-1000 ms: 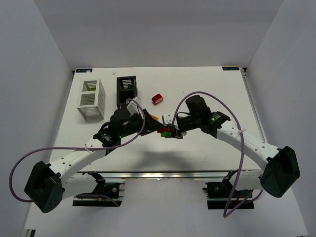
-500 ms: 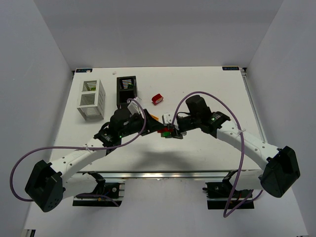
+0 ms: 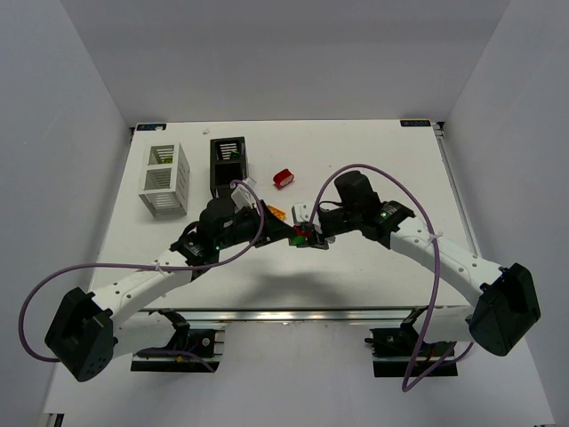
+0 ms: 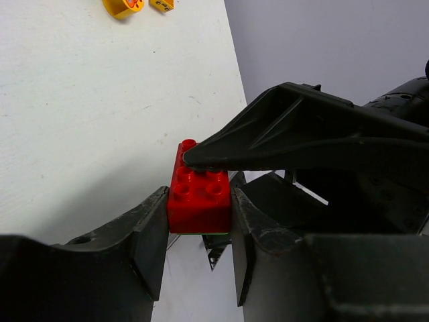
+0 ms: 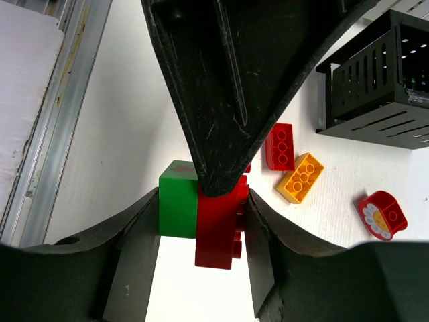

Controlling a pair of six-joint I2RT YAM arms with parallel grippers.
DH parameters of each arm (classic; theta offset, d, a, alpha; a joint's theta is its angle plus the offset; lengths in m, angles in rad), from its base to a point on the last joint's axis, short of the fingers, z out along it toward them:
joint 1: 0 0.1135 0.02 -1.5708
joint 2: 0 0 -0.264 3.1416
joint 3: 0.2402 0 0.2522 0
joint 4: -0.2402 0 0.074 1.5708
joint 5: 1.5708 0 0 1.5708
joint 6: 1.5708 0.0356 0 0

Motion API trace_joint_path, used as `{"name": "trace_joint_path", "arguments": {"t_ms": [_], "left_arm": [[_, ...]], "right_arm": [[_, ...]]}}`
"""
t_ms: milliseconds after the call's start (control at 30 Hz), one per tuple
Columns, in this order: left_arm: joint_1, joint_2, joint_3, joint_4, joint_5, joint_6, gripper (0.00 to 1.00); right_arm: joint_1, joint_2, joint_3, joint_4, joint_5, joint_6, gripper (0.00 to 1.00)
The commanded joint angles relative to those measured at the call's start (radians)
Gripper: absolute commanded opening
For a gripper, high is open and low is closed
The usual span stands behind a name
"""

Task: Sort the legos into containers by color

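Between the fingers of the right tool (image 5: 201,204) sits a two-brick stack (image 5: 204,218), a green brick (image 5: 177,208) joined to a red brick (image 5: 220,235). This tool is clamped on the stack end to end, one finger on the green face and the other on the red. The left tool (image 4: 199,208) grips the same red brick from its two sides, both pads touching it, with a sliver of green showing beneath. The stack is held well above the surface (image 3: 382,160). Just beyond the right tool lie a loose red brick (image 5: 279,146) and an orange brick (image 5: 301,178), close together. A rounded red piece (image 5: 381,215) bearing a flower print lies farther off to that tool's right. Beyond the left tool are a round yellow piece (image 4: 123,5) and a yellow fragment (image 4: 161,4), both cut off by the frame's upper edge. Farther still stands the black container (image 3: 228,163), with the white container (image 3: 164,181) beside it, apart. Progress, as judged: the held stack mixes two colours and probably must be pulled apart before either brick can be binned, and at least five loose pieces are not yet sorted. The slats and the viewing angle hide what the containers hold, so the finished share cannot be made out. In the overhead view the two tools cover the stack and some nearby pieces.
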Motion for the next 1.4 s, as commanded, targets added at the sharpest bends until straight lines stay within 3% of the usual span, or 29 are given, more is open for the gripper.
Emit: {"name": "trace_joint_path", "arguments": {"t_ms": [0, 100, 167, 267, 300, 367, 500, 667, 833, 967, 1000, 1067, 1233, 1367], "left_arm": [[-0.007, -0.01, -0.004, 0.02, 0.017, 0.003, 0.47], [-0.007, -0.012, 0.002, 0.023, 0.017, 0.002, 0.38], [-0.007, -0.015, 0.008, 0.023, 0.01, 0.002, 0.25], [-0.007, -0.028, 0.014, 0.012, -0.019, 0.002, 0.15], [-0.007, -0.034, 0.016, 0.006, -0.032, 0.003, 0.14], [-0.007, -0.062, 0.014, -0.022, -0.059, 0.011, 0.07], [-0.007, -0.12, -0.013, -0.074, -0.171, 0.025, 0.01], [-0.003, -0.194, -0.039, -0.131, -0.272, 0.038, 0.0], [0.0, -0.274, -0.085, -0.083, -0.343, 0.063, 0.0], [0.0, -0.298, -0.141, 0.018, -0.349, 0.055, 0.0], [0.0, -0.301, -0.144, 0.027, -0.349, 0.046, 0.0], [0.0, -0.288, -0.128, 0.017, -0.401, 0.02, 0.0], [0.002, -0.222, -0.079, -0.028, -0.446, -0.063, 0.0], [0.0, -0.177, -0.059, -0.023, -0.463, -0.089, 0.0]], "right_arm": [[0.004, -0.022, -0.006, 0.034, -0.013, 0.005, 0.13], [0.002, -0.024, -0.009, 0.032, -0.016, 0.008, 0.21], [0.004, -0.024, -0.012, 0.038, -0.014, 0.016, 0.29], [0.004, -0.024, -0.019, 0.057, -0.004, 0.059, 0.54], [0.004, -0.024, -0.022, 0.075, 0.006, 0.076, 0.72], [0.002, -0.025, -0.025, 0.096, 0.018, 0.138, 0.89], [-0.016, -0.031, -0.037, 0.161, 0.053, 0.261, 0.89], [-0.071, -0.03, -0.02, 0.159, 0.009, 0.361, 0.89], [-0.174, -0.008, -0.009, 0.192, -0.138, 0.646, 0.89], [-0.187, -0.007, -0.072, 0.34, -0.162, 0.925, 0.89], [-0.182, -0.013, -0.089, 0.391, -0.154, 1.029, 0.89], [-0.15, -0.03, -0.106, 0.438, -0.116, 1.088, 0.89], [-0.082, 0.008, -0.046, 0.381, 0.16, 1.22, 0.89], [-0.064, 0.055, -0.008, 0.386, 0.187, 1.254, 0.89]]}}
